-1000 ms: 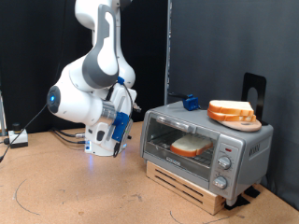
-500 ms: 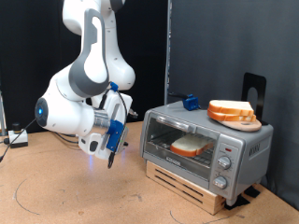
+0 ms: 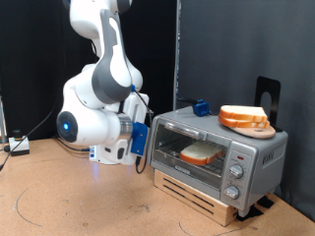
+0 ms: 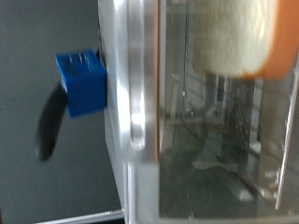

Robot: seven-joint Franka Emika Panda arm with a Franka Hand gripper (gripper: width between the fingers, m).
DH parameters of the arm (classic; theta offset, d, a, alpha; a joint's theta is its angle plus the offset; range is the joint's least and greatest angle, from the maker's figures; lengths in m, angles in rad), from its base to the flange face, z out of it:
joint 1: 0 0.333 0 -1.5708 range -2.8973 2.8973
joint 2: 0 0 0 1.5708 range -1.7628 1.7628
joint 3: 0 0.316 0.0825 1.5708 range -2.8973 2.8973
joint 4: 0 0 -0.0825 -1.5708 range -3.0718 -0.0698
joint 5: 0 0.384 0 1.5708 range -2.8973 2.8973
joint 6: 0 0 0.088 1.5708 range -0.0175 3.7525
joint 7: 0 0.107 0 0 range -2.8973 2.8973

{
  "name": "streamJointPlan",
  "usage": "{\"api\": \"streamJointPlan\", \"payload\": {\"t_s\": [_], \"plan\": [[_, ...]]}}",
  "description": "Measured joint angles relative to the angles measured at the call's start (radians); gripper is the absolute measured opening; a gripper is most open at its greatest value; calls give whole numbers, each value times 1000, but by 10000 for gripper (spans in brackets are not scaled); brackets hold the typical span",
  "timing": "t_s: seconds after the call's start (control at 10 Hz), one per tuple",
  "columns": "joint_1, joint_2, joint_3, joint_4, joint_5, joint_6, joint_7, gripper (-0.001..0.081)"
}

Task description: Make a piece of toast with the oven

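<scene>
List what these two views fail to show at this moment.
- Gripper: exterior view, fingers hidden behind the hand at the oven; absent from wrist view.
- Piece of toast: wrist view, cut off by the frame edge, blurred.
- Knob settings: exterior view, too small.

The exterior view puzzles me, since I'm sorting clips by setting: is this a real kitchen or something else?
Probably a lab or test bench, not a kitchen: black curtains hang behind, a robot arm stands on a bare brown tabletop, and the oven sits on a wooden pallet.
</scene>
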Motion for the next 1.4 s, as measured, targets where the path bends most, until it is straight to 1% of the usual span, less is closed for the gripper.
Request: {"api": "streamJointPlan", "payload": {"t_s": [0.1, 0.2, 0.3, 0.4, 0.5, 0.6, 0.7, 0.9, 1.1, 1.2, 1.3, 1.4], "plan": [[9, 26, 4, 26, 40, 21, 26, 807], [13, 47, 5, 43, 61, 31, 38, 807], [12, 47, 5, 42, 58, 30, 35, 807], [13, 53, 6, 43, 84, 30, 23, 807], [14, 74, 13, 55, 115, 41, -2, 807], [21, 106, 22, 77, 148, 66, -35, 807], [28, 139, 30, 102, 160, 82, -59, 807], [54, 210, 37, 175, 141, 101, -68, 807], [89, 266, 38, 232, 126, 174, -67, 807], [104, 288, 38, 248, 152, 238, -54, 807], [114, 303, 37, 258, 165, 274, -46, 807], [113, 303, 37, 258, 161, 264, -46, 807]]}}
